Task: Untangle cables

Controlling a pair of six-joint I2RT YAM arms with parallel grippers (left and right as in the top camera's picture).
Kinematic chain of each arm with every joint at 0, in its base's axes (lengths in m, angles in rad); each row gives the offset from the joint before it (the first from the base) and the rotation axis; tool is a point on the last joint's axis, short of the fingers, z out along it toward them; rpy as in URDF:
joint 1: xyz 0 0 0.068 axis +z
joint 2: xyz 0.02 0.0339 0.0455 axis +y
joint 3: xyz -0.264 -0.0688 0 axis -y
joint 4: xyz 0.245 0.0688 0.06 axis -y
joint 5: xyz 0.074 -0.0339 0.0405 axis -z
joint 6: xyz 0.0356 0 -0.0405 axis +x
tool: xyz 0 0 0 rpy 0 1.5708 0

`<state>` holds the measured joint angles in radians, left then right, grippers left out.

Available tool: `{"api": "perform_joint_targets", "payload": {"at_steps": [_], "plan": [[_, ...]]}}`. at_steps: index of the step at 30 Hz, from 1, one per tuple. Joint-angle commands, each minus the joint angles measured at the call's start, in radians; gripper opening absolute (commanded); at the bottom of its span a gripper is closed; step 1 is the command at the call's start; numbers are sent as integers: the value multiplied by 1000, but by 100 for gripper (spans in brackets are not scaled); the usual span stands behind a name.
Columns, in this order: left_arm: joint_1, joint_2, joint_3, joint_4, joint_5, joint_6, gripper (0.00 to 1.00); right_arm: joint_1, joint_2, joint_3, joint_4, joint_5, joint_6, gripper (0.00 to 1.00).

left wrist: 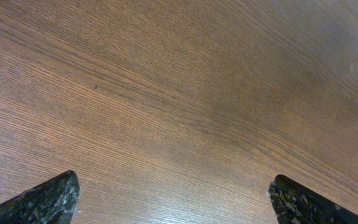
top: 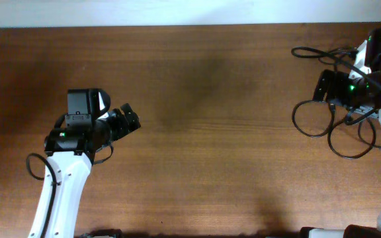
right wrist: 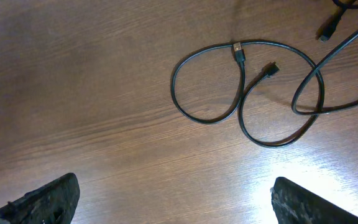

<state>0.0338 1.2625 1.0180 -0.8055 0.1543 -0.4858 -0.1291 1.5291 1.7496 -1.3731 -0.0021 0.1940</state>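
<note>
overhead view, l to r: left gripper [top: 131, 118] hovers over the bare wood table [top: 210, 86], well apart from the work. its wrist cam shows the jaws spread wide w/ nothing between them. right gripper [top: 324, 86] sits near the far right edge, above the cables [top: 313, 135]. its wrist cam shows both fingers far apart at the bottom corners of the frame, empty and touching no cord. the cables lie flat on the table's right side as thin black loops that cross one another; how many separate cords there are cannot be told. right wrist cam shows one loop closing at a metal-tipped usb plug [right wrist: 238, 51], w/ a smaller plug [right wrist: 269, 68] just beside it and a third plug [right wrist: 327, 29] near the top edge. step in hand, as judged: approach and pick selection, w/ no strand gripped yet. next move prob. calls for lowering the right gripper onto a free plug end, away from a crossing, and drawing it out of the loop; the left arm would need to cross over to pin the rest. no brand, label or legible writing seen.
</note>
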Motion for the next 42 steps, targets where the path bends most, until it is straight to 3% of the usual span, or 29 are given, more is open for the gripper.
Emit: {"api": "perform_joint_targets", "payload": {"at_steps": [1, 9, 12, 15, 18, 19, 22, 31, 34, 42], "plan": [[0, 2, 4, 0, 6, 17, 99, 5, 2, 13, 1, -10, -3, 98], [-2, -14, 3, -7, 6, 18, 99, 5, 2, 13, 1, -10, -3, 98], [-60, -121, -77, -19, -147, 37, 99, 5, 2, 13, 1, -10, -3, 97], [-157, -263, -252, 204, -169, 254, 99, 5, 2, 13, 1, -10, -3, 98], [-207, -410, -433, 446, -163, 280, 99, 5, 2, 13, 1, -10, -3, 97], [-212, -479, -515, 540, -140, 304, 99, 5, 2, 13, 1, -10, -3, 97], [-212, -656, -713, 811, 30, 528, 99, 5, 2, 13, 1, -10, -3, 97], [-211, -949, -966, 1082, 1, 536, 99, 5, 2, 13, 1, -10, -3, 98], [-207, -1009, -1010, 1064, -24, 536, 99, 5, 2, 13, 1, -10, -3, 98], [-199, -1249, -1009, 721, -155, 594, 99, 5, 2, 13, 1, -10, -3, 98]]}}
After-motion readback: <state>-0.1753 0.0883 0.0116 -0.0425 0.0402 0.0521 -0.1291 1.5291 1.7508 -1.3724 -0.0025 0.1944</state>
